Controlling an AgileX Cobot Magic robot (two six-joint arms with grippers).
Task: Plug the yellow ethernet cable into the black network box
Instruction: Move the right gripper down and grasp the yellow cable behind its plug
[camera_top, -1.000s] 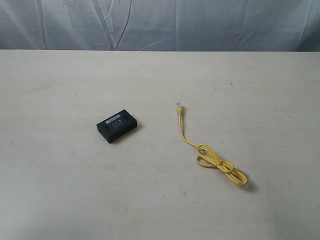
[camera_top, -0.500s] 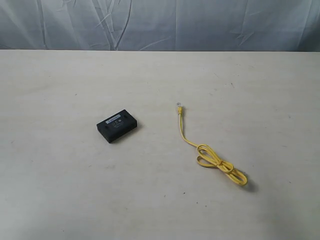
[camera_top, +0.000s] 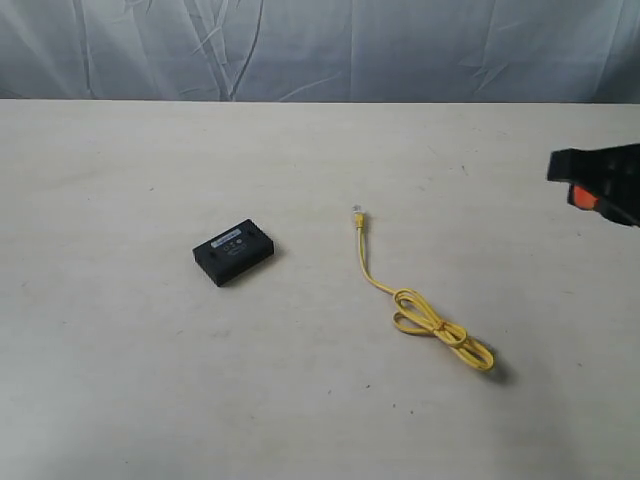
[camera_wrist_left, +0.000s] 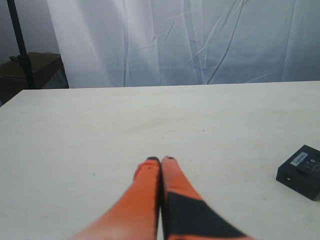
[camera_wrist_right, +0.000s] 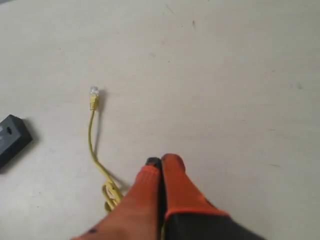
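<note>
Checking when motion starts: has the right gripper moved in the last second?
Yes. It was outside the exterior view before. Now the right gripper reaches in from the right edge, toward the cable, which lies where it was.

No text can be read in any view. Black network box (camera_top: 233, 251): pale label strip (camera_top: 228, 238) on top face, small markings beside it, all too small to read. Box lies on the surface (camera_top: 300, 400), off to one side of the left hand (camera_wrist_left: 160, 160), not touching.
</note>
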